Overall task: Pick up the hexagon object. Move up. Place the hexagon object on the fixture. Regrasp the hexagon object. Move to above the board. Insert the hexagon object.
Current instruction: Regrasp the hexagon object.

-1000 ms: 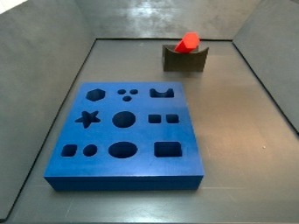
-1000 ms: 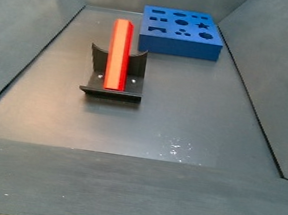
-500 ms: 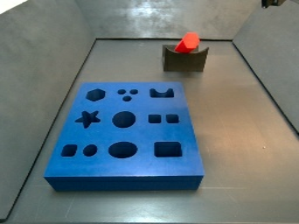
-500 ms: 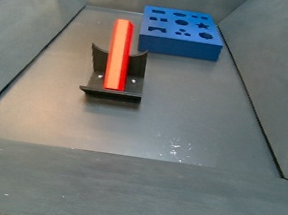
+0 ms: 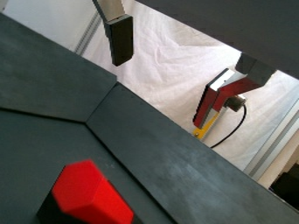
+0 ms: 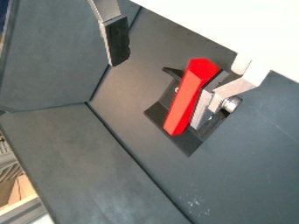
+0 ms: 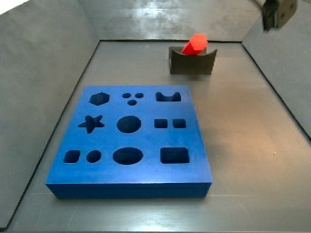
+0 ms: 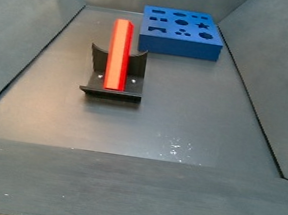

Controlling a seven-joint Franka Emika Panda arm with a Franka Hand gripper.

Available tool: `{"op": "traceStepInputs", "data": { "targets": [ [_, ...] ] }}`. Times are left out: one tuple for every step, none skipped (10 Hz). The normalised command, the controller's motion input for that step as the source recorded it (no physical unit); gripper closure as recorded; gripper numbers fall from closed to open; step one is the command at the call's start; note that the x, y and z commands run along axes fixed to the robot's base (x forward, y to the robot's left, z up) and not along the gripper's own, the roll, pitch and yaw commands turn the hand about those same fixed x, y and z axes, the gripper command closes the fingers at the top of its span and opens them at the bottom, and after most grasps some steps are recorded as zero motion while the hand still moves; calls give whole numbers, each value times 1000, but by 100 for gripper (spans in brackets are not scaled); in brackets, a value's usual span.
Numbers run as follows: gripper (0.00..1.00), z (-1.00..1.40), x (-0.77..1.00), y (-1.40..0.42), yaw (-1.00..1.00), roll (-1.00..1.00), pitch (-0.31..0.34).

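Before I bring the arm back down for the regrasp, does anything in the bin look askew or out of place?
Nothing stands out. The hexagon object lies along the fixture, the board sits flat, and the gripper hangs open above the bar, holding nothing.

The hexagon object (image 8: pixel 118 53) lies in the notch on top of the fixture (image 8: pixel 111 87), on the floor (image 8: pixel 172 124). The board (image 8: pixel 182 33) lies flat behind it, well apart. The gripper (image 7: pixel 278 13) hangs high above, its fingers (image 6: pixel 114 37) apart with nothing between them.
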Motion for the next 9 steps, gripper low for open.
{"op": "traceStepInputs", "data": {
  "targets": [
    [0, -1000, 65, 35, 49, 80, -116],
    [0, -1000, 67, 35, 32, 73, -117],
    [0, -1000, 73, 31, 1, 67, -116],
    [0, -1000, 75, 29, -17, 66, -106],
    [0, -1000, 82, 25, -38, 59, -91],
    [0, -980, 86, 22, -46, 61, -76],
    [0, -761, 72, 11, -47, 62, -49],
    [0, -655, 71, 7, -47, 59, -38],
    [0, -445, 67, 4, -36, 58, -11]
  ]
}}
